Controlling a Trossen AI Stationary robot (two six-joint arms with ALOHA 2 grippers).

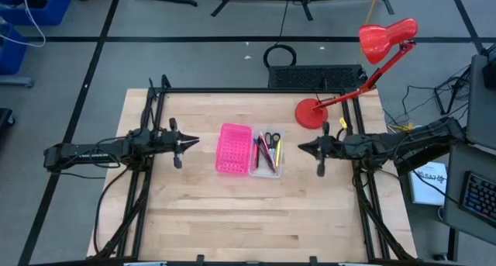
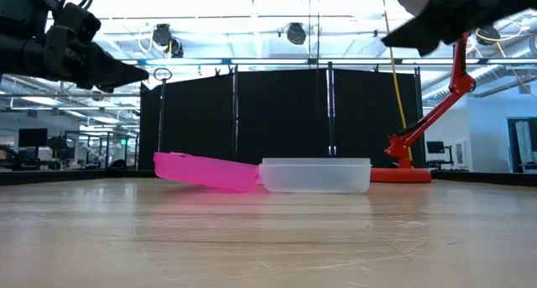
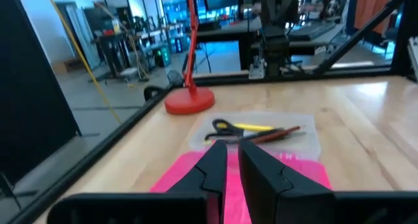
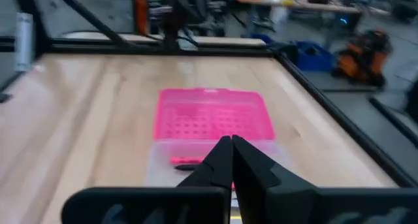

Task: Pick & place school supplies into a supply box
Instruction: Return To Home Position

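The clear supply box (image 1: pixel 267 153) sits at the table's middle, holding pens, pencils and black-handled scissors (image 1: pixel 271 139); in the left wrist view the box (image 3: pixel 307 139) shows scissors (image 3: pixel 222 127), a yellow pencil and dark pens inside. The pink dotted tray (image 1: pixel 234 148) lies against its left side, tilted up in the low view (image 2: pixel 205 170). My left gripper (image 1: pixel 194 140) hovers left of the pink tray, raised, nearly shut (image 3: pixel 232 160). My right gripper (image 1: pixel 302 148) hovers right of the box, shut (image 4: pixel 231 145). Neither holds anything.
A red desk lamp stands with its base (image 1: pixel 311 112) on the table's far right part, its arm slanting to the head (image 1: pixel 385 38) beyond the edge. A black frame (image 1: pixel 256 90) borders the table. Bare wood (image 1: pixel 248 212) lies on the near side.
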